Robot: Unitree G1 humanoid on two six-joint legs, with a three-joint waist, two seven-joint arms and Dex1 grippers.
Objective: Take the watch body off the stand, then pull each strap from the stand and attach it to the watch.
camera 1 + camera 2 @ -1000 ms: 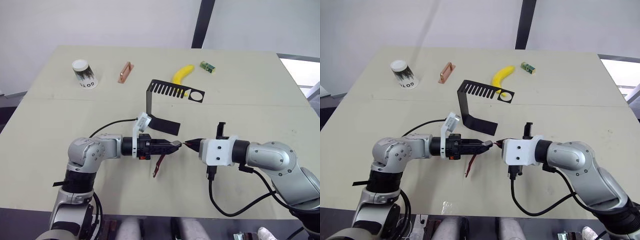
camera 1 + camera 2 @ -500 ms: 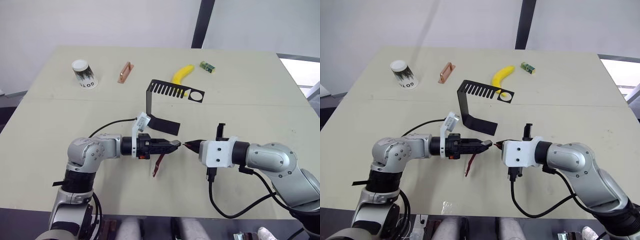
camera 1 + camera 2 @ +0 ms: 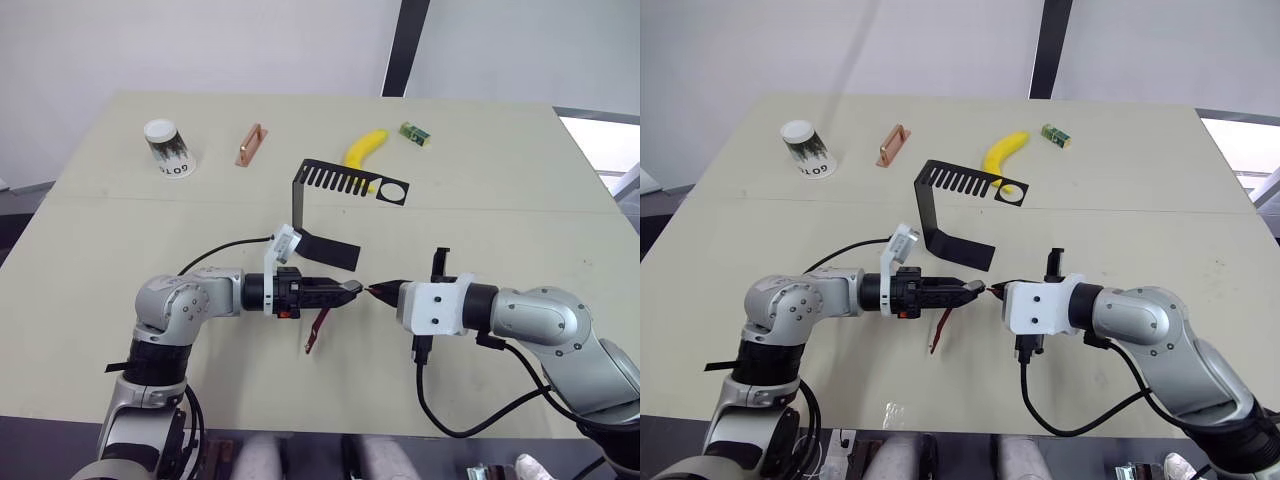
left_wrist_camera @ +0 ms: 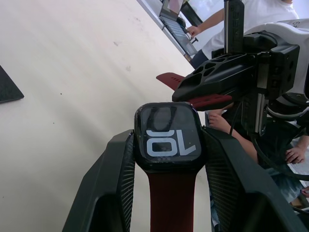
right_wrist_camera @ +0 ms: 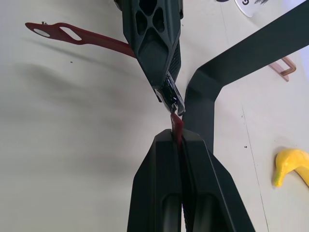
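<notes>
The watch body (image 4: 167, 137) is small and black, with round corners and a dark screen showing pale digits. One dark red strap (image 3: 318, 331) is already joined to it and is hanging down from it toward the table (image 3: 120, 230). The left gripper (image 3: 345, 289) is squeezing the watch body by its two sides, so its fingers (image 4: 112, 179) are closed only as far as the case lets them. The watch is sitting right at the tips of that gripper, in front of the stand (image 3: 335, 215), a thin black bent bracket with comb slots and a round hole in its top shelf. The stand is standing empty.

The right gripper (image 3: 385, 291) is pointing at the watch from the other side. Its fingers (image 5: 157, 183) are pressed tight together, pinching the second strap (image 5: 176, 126), which is also dark red. Only a short bit is sticking out past the tips. That end is sitting just beside the free edge of the watch body, and it is too close to tell whether it is touching.

Behind the stand a banana (image 3: 365, 150), a copper handle (image 3: 250, 143), a paper cup (image 3: 166, 146) and a small green block (image 3: 415, 133) are lying on the table.
</notes>
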